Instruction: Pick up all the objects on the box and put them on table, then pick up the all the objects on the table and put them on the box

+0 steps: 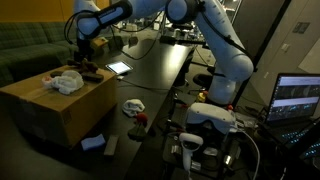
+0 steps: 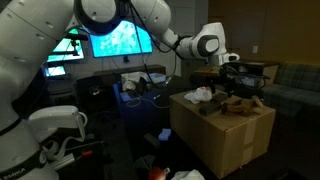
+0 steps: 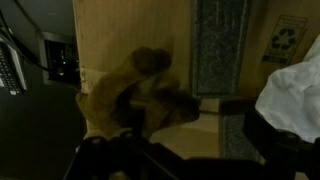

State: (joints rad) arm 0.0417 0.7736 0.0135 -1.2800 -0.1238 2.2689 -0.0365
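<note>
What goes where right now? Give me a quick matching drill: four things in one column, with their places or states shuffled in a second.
Things:
1. white crumpled thing
2. red toy
3. tablet
4. hand

Places or states:
A. open, above the box
B. on the black table, screen lit
C. lying on top of the box
D. on the black table, beside the pale grey cloth

Pairs: 1-C, 2-D, 3-B, 4-A
</note>
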